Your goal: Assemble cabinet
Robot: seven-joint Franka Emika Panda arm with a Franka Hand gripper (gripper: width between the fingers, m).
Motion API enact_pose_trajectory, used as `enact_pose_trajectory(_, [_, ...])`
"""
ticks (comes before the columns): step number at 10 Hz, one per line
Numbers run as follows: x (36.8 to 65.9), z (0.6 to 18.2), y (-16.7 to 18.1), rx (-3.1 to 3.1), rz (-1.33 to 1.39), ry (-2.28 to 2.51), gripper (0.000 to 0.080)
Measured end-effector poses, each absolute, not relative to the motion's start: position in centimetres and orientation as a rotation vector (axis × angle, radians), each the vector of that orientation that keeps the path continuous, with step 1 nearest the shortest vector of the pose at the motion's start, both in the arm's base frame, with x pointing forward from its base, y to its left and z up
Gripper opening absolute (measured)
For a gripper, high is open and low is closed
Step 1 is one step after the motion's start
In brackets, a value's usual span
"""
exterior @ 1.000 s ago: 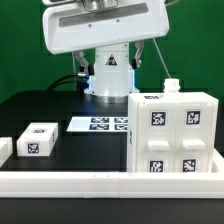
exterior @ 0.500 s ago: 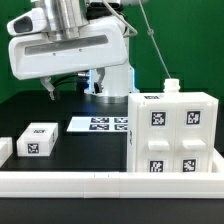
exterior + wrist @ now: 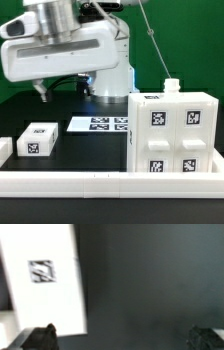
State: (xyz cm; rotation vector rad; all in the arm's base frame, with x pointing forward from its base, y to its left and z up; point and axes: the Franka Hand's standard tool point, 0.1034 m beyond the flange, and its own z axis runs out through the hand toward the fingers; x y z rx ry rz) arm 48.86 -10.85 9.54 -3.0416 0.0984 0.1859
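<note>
White block and marker board lie near the cabinet.

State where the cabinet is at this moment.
In the exterior view, the cabinet stands at the exterior view's right, beside the marker board, just behind the white front rail.

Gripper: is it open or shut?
Open. In the wrist view the gripper shows its two fingertips far apart, with only the dark table and a corner of the white block between them; it holds nothing.
</note>
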Motion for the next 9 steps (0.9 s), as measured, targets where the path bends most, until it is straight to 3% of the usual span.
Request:
enact_pose_trajectory(6, [49.0, 9.1, -11.4, -3.064, 0.146, 0.073, 0.0649])
enact_pose_trajectory(8, [49.2, 7.4, -14.2, -3.102, 0.083, -0.037, 0.0649])
enact_pose_trajectory(9, [49.4, 7.4, -14.5, -3.110, 0.065, -0.083, 0.0649])
